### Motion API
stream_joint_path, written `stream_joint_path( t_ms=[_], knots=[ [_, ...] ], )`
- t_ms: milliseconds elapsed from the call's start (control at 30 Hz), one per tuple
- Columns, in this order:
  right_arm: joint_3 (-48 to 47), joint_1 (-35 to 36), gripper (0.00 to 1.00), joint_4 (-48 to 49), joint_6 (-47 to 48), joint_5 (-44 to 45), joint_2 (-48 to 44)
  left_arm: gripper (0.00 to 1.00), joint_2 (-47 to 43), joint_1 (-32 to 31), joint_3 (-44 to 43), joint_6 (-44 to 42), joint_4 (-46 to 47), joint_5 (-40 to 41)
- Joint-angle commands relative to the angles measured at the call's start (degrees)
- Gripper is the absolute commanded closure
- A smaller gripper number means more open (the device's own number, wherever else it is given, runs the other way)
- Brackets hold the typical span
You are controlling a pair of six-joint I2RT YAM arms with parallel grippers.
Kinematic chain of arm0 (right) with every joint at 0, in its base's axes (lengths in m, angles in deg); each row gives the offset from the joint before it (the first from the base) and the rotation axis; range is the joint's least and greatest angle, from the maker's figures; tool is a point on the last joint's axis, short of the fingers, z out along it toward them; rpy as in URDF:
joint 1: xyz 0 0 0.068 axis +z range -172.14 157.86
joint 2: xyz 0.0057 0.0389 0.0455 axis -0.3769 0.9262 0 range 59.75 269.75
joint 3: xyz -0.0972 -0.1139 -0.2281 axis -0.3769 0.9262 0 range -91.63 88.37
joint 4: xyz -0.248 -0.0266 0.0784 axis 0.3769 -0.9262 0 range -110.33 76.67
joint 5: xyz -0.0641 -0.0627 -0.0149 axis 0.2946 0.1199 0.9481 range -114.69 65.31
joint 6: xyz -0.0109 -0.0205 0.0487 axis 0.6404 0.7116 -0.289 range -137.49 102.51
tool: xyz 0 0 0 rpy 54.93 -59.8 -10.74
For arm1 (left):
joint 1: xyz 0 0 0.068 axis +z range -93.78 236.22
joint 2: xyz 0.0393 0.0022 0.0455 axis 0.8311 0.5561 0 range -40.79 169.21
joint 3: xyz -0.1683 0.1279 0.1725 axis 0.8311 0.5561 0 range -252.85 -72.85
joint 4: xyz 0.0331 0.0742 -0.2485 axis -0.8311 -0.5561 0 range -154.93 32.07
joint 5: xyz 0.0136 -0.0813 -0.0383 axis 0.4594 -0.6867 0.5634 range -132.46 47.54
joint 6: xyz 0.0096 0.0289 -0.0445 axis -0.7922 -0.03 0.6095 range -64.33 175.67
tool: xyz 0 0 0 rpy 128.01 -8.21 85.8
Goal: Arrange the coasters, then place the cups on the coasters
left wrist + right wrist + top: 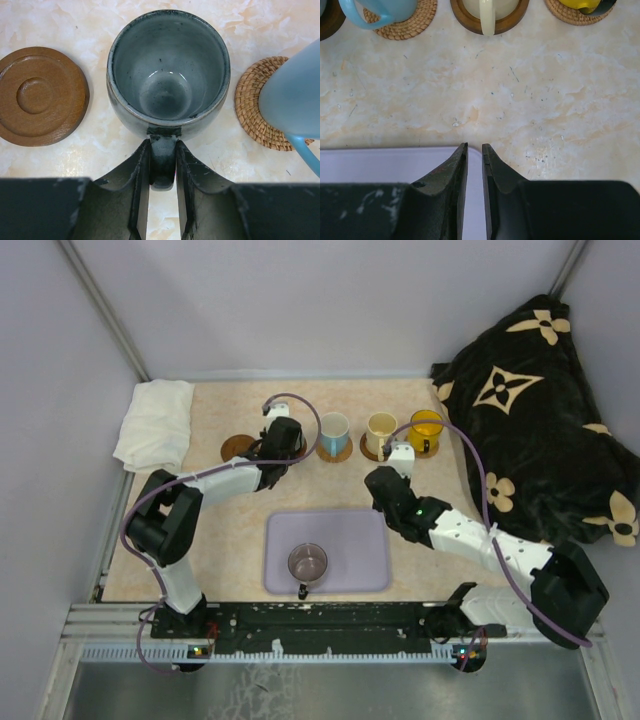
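Pinching the grey-green cup by its handle, your left gripper holds it between a bare dark wooden coaster and the blue cup on a woven coaster. Nearer you, the lavender tray holds the purplish cup. Your right gripper, beside that tray, has fingers nearly together, empty.

Yellow cup and blue cup, cropped at top edge
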Motion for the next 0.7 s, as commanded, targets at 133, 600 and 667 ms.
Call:
stream_joint_path(
  t_ms=[133,600,667],
  knots=[
    [0.4,0.3,0.81,2.4,-0.7,0.3,0.8,0.60,-0.7,0.1,-0.1,1.2,1.6,1.8],
    [0.6,0.3,0.81,2.5,-0.6,0.2,0.7,0.50,-1.9,0.1,-0.3,2.4,-0.1,3.1],
    [0.5,0.3,0.81,2.6,-0.7,0.2,0.7,0.48,-2.4,0.1,-0.2,2.5,-0.3,3.2]
  ],
)
